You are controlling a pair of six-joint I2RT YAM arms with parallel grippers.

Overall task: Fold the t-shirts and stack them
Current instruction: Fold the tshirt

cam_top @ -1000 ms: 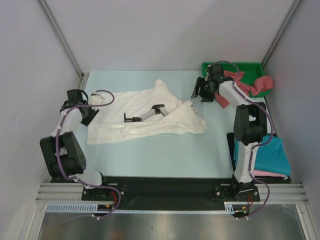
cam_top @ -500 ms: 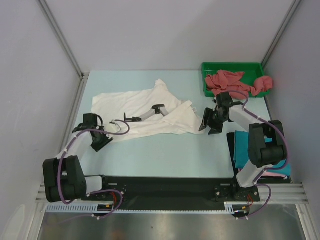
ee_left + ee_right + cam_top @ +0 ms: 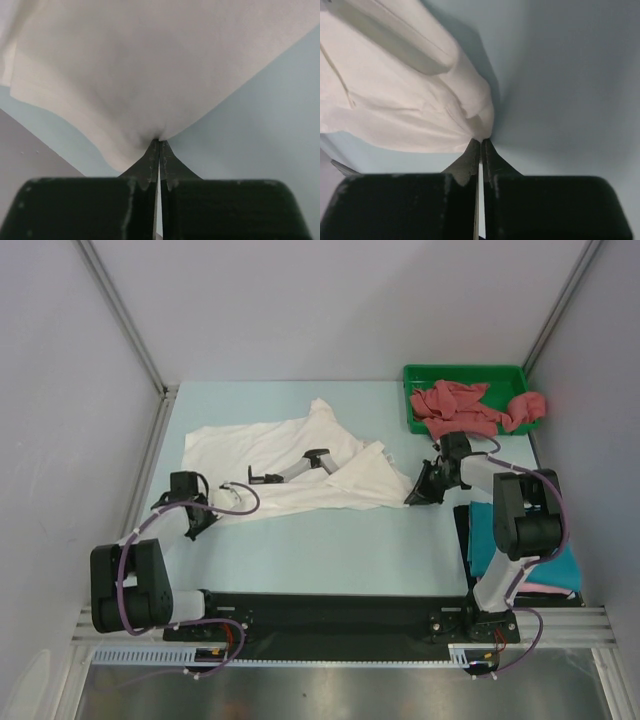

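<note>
From above, the white t-shirt (image 3: pixel 290 460) lies rumpled mid-table, with my left gripper (image 3: pixel 200 523) at its near-left corner and my right gripper (image 3: pixel 415 495) at its right end. Dusty red t-shirts (image 3: pixel 460 405) spill from the green tray (image 3: pixel 465 369), and a teal t-shirt (image 3: pixel 484 540) lies by my right arm. My left wrist view shows the grip itself: fingers (image 3: pixel 146 166) pressed together, pinching the shirt's edge. In my right wrist view the fingertips (image 3: pixel 493 163) likewise nip a bunched fold.

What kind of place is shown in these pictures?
Probably a laboratory robot cell, not a home: plain grey walls, robot arms bolted to a metal rail, and a white t-shirt on a pale-blue table.
</note>
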